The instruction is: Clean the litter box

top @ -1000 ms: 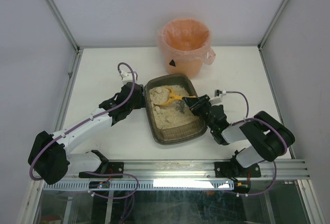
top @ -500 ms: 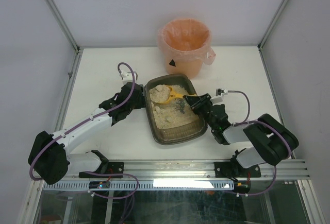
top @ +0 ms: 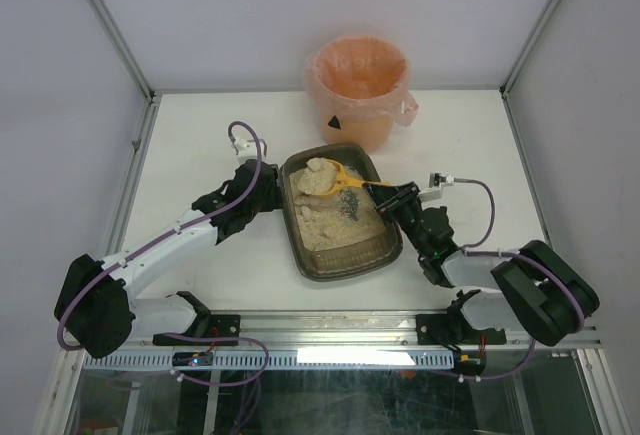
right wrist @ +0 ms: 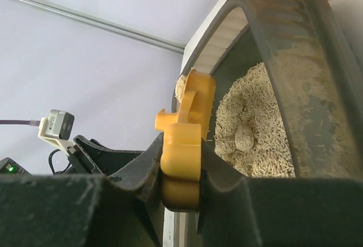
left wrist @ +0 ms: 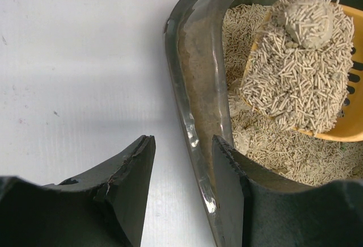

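Now your right gripper (right wrist: 181,163) pinches the loaded scoop (right wrist: 193,102); your left gripper (left wrist: 182,145), parted, straddles the litter box (left wrist: 195,76) rim.

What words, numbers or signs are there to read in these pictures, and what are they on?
Words or numbers: none can be read in any view.
Sign: one small black triangle, no lettering, on the wall of the round orange-pink bag-lined bucket.
The shallow dark grey-brown litter box and the small yellow slotted scoop show no markings.
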`<state>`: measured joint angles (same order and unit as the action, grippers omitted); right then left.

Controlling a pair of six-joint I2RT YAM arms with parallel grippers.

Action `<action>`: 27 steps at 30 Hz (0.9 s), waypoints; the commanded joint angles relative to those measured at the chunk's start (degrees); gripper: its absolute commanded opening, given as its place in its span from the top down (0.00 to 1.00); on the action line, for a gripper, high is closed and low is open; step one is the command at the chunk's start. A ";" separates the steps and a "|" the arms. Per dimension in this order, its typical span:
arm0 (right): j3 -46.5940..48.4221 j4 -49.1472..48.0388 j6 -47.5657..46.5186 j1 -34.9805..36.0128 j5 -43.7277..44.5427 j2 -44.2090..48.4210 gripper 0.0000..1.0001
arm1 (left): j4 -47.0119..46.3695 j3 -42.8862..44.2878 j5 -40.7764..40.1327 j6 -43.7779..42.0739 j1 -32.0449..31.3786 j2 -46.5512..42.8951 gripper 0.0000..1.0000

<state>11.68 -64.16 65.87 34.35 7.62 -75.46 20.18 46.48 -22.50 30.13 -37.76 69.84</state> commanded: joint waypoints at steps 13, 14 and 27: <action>-8.09 1.55 5.95 -1.82 -0.84 20.32 1.00 | -1.33 2.83 0.53 0.28 0.68 -1.58 0.54; -8.56 1.41 6.54 -1.98 -0.83 21.09 1.00 | -1.37 2.94 0.53 0.24 0.69 -1.67 0.54; -13.49 0.01 11.64 -4.34 -0.47 28.21 1.00 | -1.33 3.42 0.35 0.24 0.68 -2.74 0.53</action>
<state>0.80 -57.17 73.47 30.87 6.33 -49.76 20.25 46.89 -22.39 30.13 -37.74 68.84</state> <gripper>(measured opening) 0.227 0.466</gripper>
